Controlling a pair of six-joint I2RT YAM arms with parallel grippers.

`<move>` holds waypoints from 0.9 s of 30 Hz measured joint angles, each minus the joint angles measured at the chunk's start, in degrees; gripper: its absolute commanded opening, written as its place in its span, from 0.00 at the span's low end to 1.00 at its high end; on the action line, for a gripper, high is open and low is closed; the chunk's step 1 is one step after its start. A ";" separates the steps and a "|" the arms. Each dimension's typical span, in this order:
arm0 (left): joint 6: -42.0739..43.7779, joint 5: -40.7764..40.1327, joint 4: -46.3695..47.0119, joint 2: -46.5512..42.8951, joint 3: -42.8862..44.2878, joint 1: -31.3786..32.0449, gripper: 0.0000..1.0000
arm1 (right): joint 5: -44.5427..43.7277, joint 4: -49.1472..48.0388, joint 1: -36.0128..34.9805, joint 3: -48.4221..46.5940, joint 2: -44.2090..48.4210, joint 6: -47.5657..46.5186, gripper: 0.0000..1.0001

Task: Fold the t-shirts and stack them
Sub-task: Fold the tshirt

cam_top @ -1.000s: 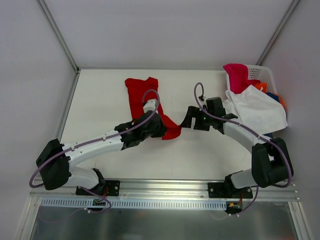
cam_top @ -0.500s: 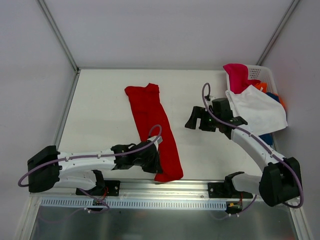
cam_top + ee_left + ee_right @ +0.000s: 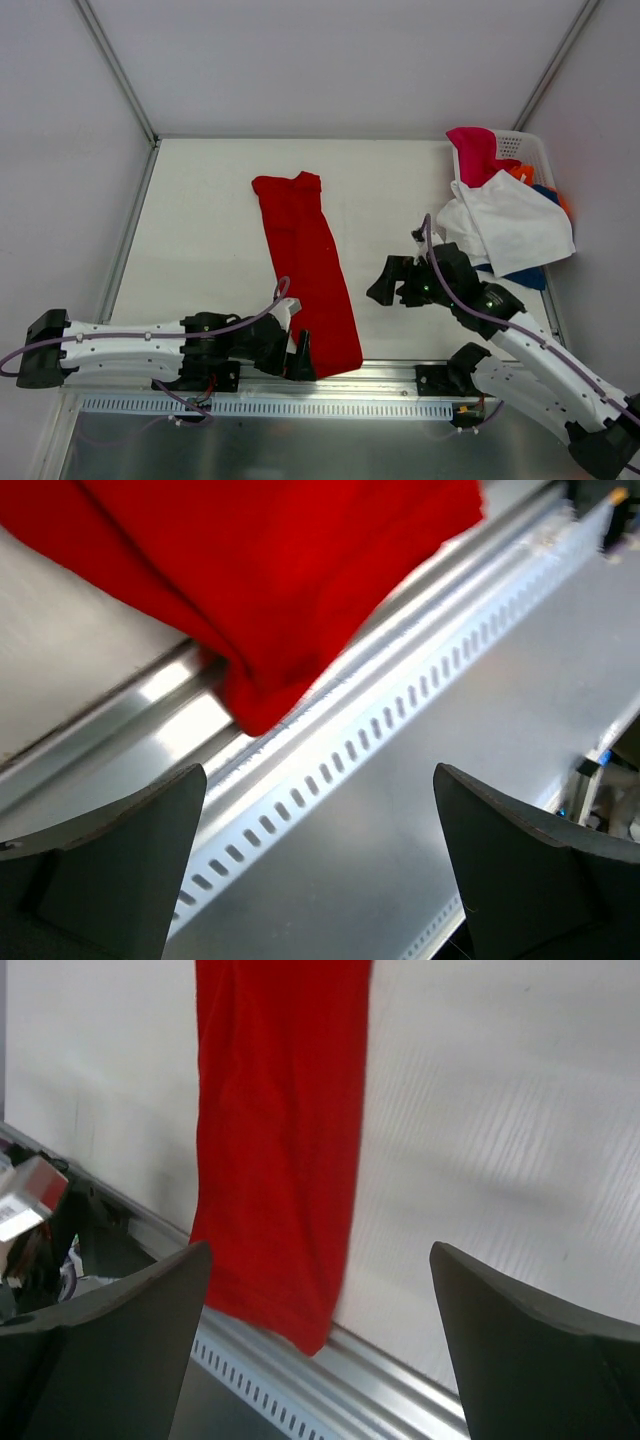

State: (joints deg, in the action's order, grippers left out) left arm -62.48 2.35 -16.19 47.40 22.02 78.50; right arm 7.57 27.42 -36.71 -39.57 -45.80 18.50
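Your red t-shirt [image 3: 308, 265] lies in a long narrow band down the middle of the table [image 3: 200, 220], collar end far and hem end near, its bottom corner lapping over the metal rail [image 3: 390, 372] at the table's front edge. Laid out this straight, it looks ready for the crosswise fold, though the overhanging corner suggests it sits a little too close to you.

Your left gripper [image 3: 298, 358] sits low at that hem corner, jaws spread to their widest, with nothing between them. The wrist view shows only rail under the fingers and the red cloth just beyond them.

Your right gripper [image 3: 378, 290] hovers beside the band's lower half, apart from it. It is also fully open and empty, probably placed to take the hem's other corner so both arms can lift the end together.

The other shirts wait at the far right. A magenta tee [image 3: 472, 150] stands up out of the white basket [image 3: 522, 146], and a white tee [image 3: 515, 222] drapes over its near wall onto the table. Orange and blue cloth peek out beside and beneath the white tee. No shirt is stacked yet.
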 measured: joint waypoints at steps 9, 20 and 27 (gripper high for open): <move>4.81 -14.67 -11.15 3.06 14.05 0.07 0.94 | -10.58 5.01 -13.16 4.98 4.00 8.33 0.93; 24.50 -17.75 -1.57 23.15 27.50 -38.86 0.25 | -14.73 2.71 -13.31 4.72 -2.40 8.26 0.93; 33.81 -14.69 2.75 51.23 48.04 -41.88 0.03 | -15.32 2.43 -13.31 4.48 -1.66 8.02 0.93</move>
State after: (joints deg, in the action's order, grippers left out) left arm -28.67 -12.34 -13.43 98.63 70.06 36.62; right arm -7.75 29.85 -50.02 -35.09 -47.46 26.52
